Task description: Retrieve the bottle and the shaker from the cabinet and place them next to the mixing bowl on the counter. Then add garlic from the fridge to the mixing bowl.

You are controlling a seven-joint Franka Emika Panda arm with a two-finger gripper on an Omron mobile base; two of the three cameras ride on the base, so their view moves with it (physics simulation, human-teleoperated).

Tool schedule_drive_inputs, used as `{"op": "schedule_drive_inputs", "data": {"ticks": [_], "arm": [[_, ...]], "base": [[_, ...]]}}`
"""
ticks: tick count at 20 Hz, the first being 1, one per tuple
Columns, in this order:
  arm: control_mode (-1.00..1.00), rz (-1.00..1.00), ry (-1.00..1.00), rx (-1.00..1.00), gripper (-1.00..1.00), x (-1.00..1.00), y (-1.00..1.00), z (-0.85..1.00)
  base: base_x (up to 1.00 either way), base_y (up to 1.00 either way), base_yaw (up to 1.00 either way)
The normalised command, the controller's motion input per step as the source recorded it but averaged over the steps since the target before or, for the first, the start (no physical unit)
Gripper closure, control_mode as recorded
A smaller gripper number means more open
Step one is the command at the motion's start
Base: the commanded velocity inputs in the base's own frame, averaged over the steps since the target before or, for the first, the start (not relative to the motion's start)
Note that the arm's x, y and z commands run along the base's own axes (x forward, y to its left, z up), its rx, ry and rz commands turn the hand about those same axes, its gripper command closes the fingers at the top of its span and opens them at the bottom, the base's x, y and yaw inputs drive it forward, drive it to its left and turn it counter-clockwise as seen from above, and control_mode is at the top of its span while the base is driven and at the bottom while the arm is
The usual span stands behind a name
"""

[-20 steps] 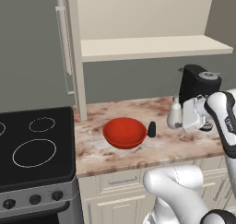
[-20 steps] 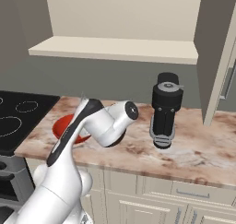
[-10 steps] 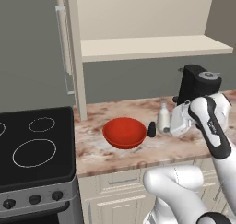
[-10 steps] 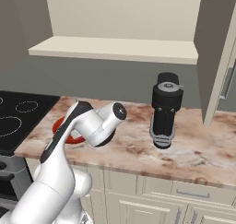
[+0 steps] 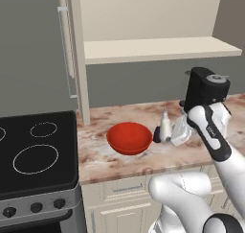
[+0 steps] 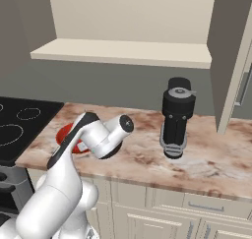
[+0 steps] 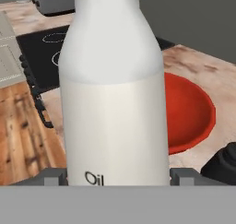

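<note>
One shaker point(image 5: 157, 135) stands between bottle point(image 5: 165, 127) and bowl point(image 5: 129, 137).

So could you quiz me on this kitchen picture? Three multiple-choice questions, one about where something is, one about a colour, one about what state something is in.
1. Where does the shaker stand?
A. on the counter between the mixing bowl and the bottle
B. on the cabinet shelf
C. on the stovetop

2. What colour is the mixing bowl?
A. blue
B. red
C. white

3. How does the bottle stand?
A. lying on its side
B. upside down in the bowl
C. upright, between the fingers

Answers: 1 A, the left base view shows the small black cylinder right of the bowl, left of the bottle. 2 B, it is glossy red in every view. 3 C, the hand view shows it upright with a finger at each side.
</note>
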Motion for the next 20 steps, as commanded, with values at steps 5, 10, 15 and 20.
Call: {"op": "schedule_drive_inputs", "data": {"ticks": [5, 10, 15, 20], "arm": [[-1.0, 0.0, 0.0, 0.01, 1.0, 0.01, 0.0, -0.35], [-1.0, 0.0, 0.0, 0.04, 1.0, 0.1, 0.0, -0.32], [-1.0, 0.0, 0.0, 0.06, 1.0, 0.15, 0.0, -0.3], [-1.0, 0.0, 0.0, 0.13, 1.0, 0.06, -0.07, -0.01]], "base": [[0.0, 0.0, 0.0], [0.0, 0.0, 0.0], [0.0, 0.0, 0.0], [0.0, 0.0, 0.0]]}}
